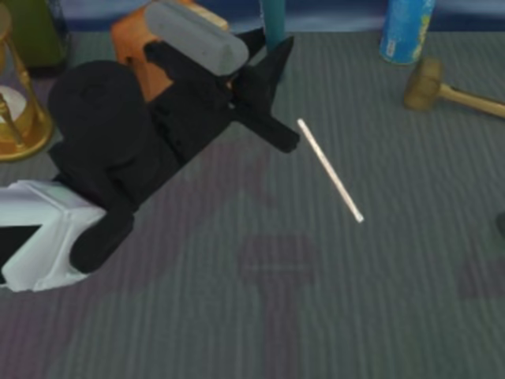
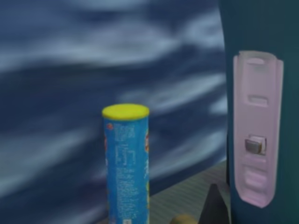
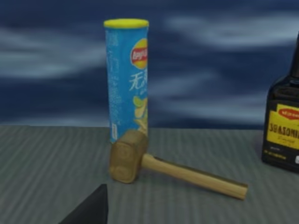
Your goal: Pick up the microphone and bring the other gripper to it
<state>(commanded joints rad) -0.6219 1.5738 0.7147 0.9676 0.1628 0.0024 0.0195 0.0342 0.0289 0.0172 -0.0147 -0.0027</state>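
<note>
Teal microphone (image 2: 259, 93), one; one chip can (image 3: 127, 74), one mallet (image 3: 128, 156)

My left gripper (image 1: 272, 99) reaches over the far left part of the counter (image 1: 331, 300), and the microphone (image 1: 274, 20) stands upright at the far edge, between its fingers. An orange block (image 1: 130, 39) sits behind my left wrist, and an hourglass (image 1: 16, 103) stands at the left edge. A thin stick (image 1: 330, 170) lies slantwise near the middle, just right of the gripper. At the far right, a chip can (image 1: 405, 30) stands upright, with a mallet (image 1: 442, 88) lying in front of it, its handle running toward the right edge. A bottle (image 3: 282, 123) stands right of the mallet in the right wrist view.
</note>
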